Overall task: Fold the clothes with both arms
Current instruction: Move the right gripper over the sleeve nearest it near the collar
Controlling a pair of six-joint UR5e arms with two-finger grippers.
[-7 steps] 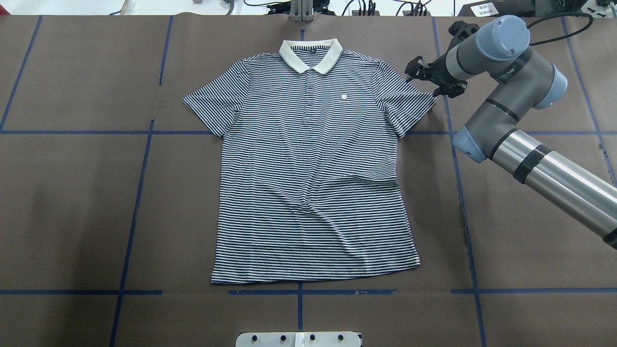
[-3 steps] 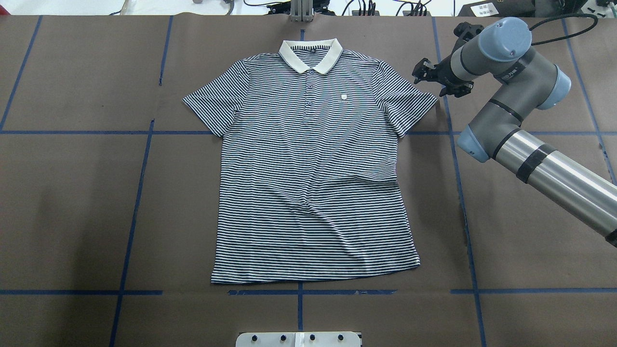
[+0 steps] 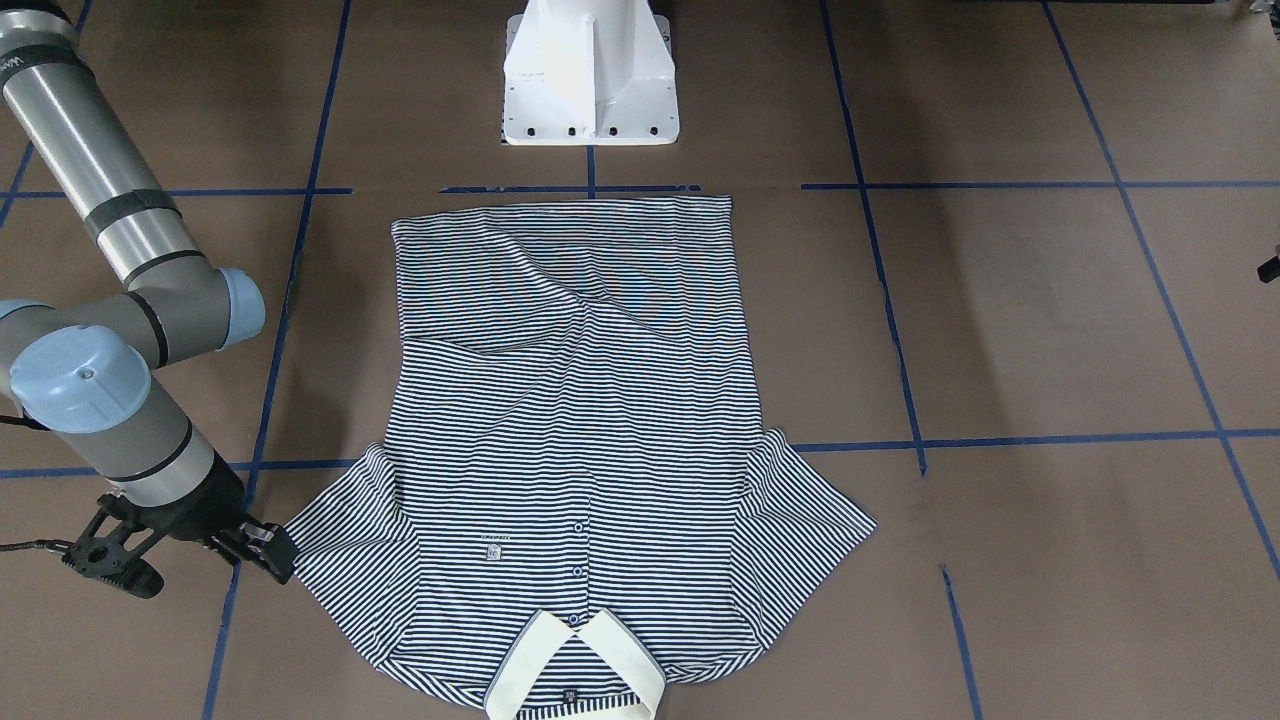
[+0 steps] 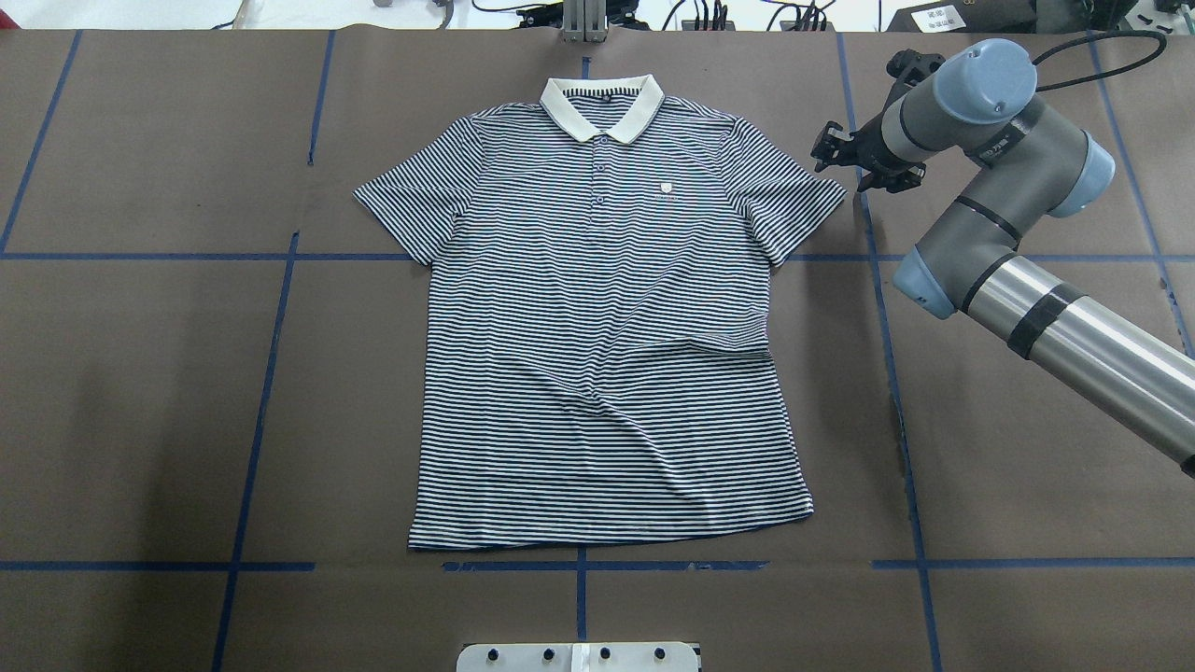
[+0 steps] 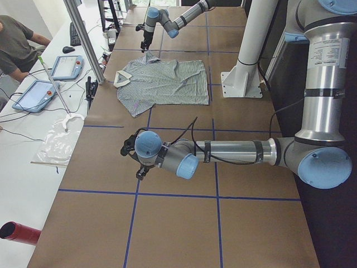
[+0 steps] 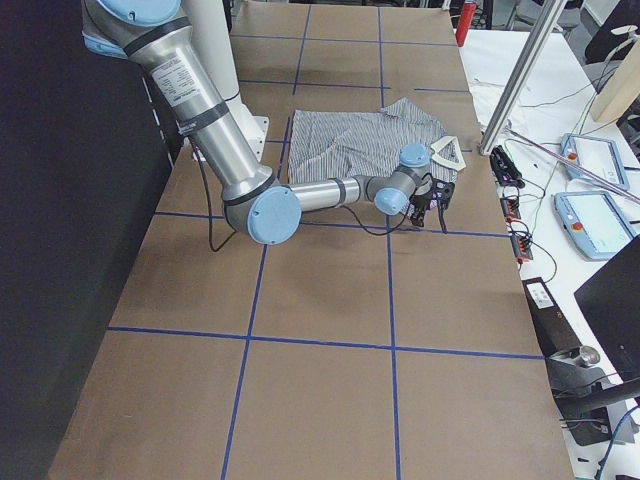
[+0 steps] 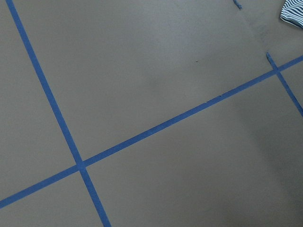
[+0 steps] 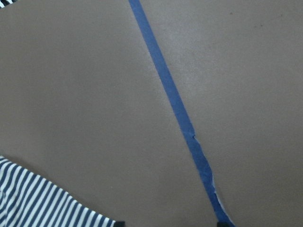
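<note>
- You are looking at a wide table [image 4: 140, 373] wearing a matte brown paper-like cover. Blue tape lines [image 4: 271, 373] are dividing it into large rectangles.
- A white pedestal base [image 3: 590, 80] is standing at the robot's edge. Past the far edge, a seated person [image 5: 17, 50] is sitting by a white side bench carrying tablets [image 5: 67, 67] and cables.
- The polo shirt [image 4: 597, 355] is lying flat and face up in the middle of the table, with both sleeves spread. Its thin navy-and-white stripes are rippling in soft creases near the hem, and the cream collar [image 4: 602, 107] is pointing away from the robot.
- The right hand [image 4: 840, 161] is hovering just beside the sleeve [image 4: 803, 201], released, its black fingertips standing apart.
- The left hand [image 5: 133, 161] is hanging over bare table, well apart from the shirt. You cannot tell whether it is released or clenched.
</note>
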